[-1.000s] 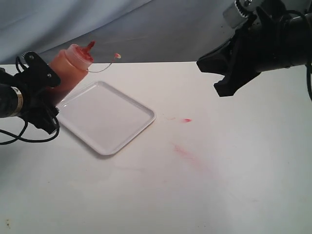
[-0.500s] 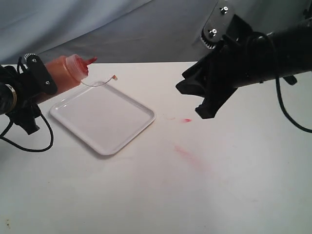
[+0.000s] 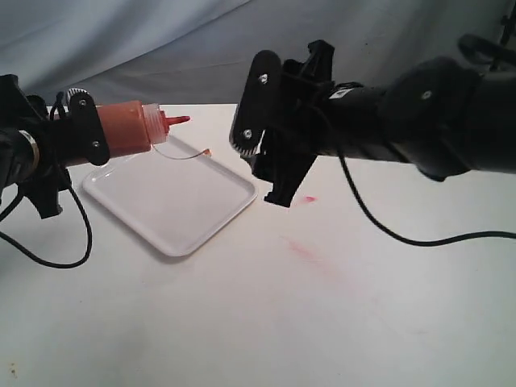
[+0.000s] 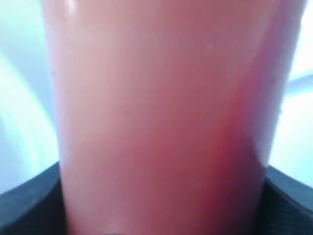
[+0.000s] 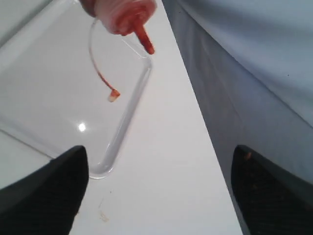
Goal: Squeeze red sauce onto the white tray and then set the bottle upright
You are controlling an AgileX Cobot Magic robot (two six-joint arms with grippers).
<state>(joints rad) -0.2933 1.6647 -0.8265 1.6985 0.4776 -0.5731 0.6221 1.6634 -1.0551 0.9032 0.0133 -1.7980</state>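
Note:
My left gripper (image 3: 81,137) is shut on the bottle (image 3: 125,127) and holds it roughly level, above the far left edge of the white tray (image 3: 173,197). The red nozzle (image 3: 177,121) points right over the tray. The small cap (image 3: 208,151) dangles on its thin tether. Dark red sauce shows only through the plastic (image 4: 161,112); the tray bears no blob. My right gripper (image 3: 262,153) hangs open just right of the nozzle, above the tray's far right corner. The right wrist view shows the nozzle (image 5: 143,38), cap (image 5: 112,96) and tray (image 5: 54,98) beyond the open gripper (image 5: 161,196).
A small red spot (image 3: 309,199) and a faint pinkish smear (image 3: 310,254) mark the white table right of the tray. A grey-blue cloth backdrop (image 3: 201,48) hangs behind the table's far edge. The right arm (image 3: 403,121) stretches across the right half.
The bottle has tipped from slanting upward to roughly level, nozzle now over the tray. The right arm has swung left and down, close to the nozzle.

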